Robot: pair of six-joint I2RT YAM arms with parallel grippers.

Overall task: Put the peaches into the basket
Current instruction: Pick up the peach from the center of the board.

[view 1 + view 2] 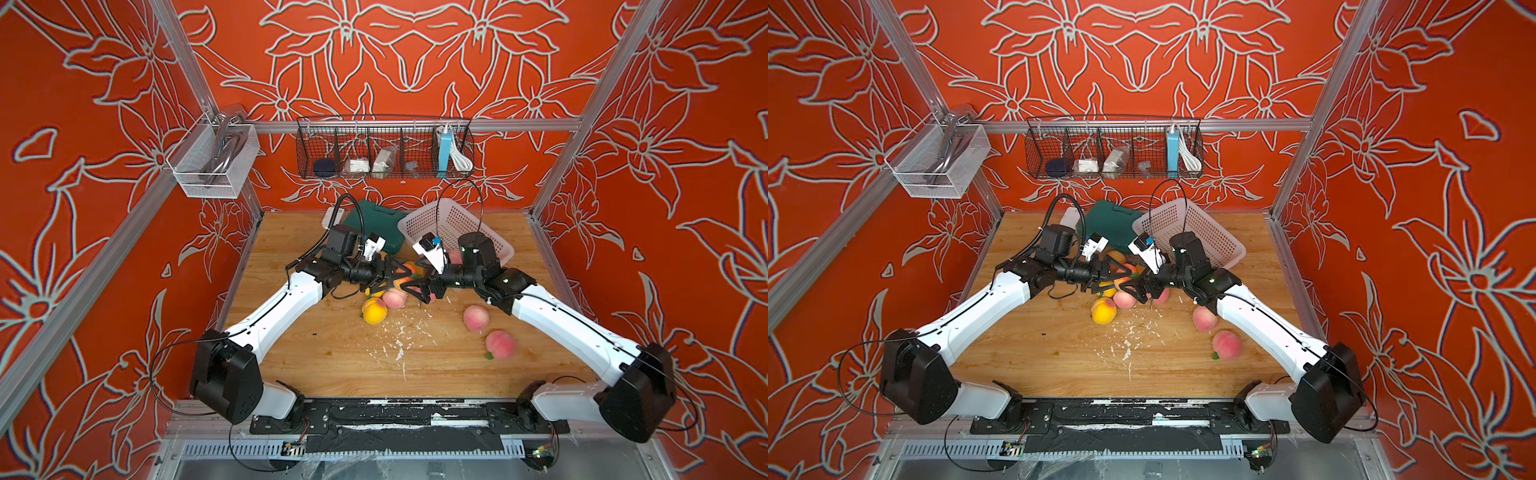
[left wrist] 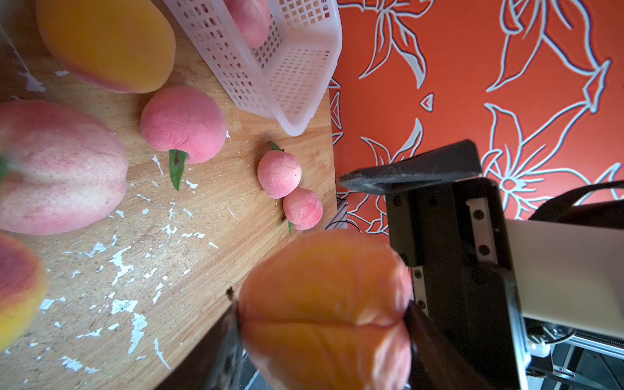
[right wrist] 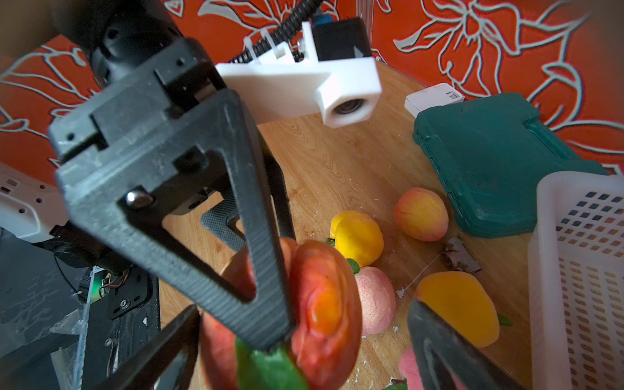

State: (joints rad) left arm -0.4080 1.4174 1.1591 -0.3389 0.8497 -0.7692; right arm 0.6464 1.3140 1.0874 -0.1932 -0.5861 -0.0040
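My left gripper (image 2: 322, 320) is shut on an orange-red peach (image 2: 327, 297) with a green leaf, held above the middle of the wooden table (image 1: 332, 361). My right gripper (image 3: 305, 307) stands open around that same peach (image 3: 324, 304); one of its fingers (image 3: 439, 344) is clear of the fruit. The two grippers meet nose to nose in both top views (image 1: 409, 278). The pale basket (image 1: 453, 224) sits at the back right with a pink peach (image 2: 250, 20) in it. Several peaches lie loose: a yellow one (image 1: 374, 311), a pink one (image 1: 395, 298), and two pink ones (image 1: 476, 318) (image 1: 500, 344) near the right arm.
A dark green case (image 1: 374, 216) and a small white box (image 3: 434, 98) lie at the back beside the basket. A black wire rack (image 1: 384, 151) and a white mesh bin (image 1: 212, 162) hang on the frame. White flecks (image 1: 399, 345) litter the table's middle.
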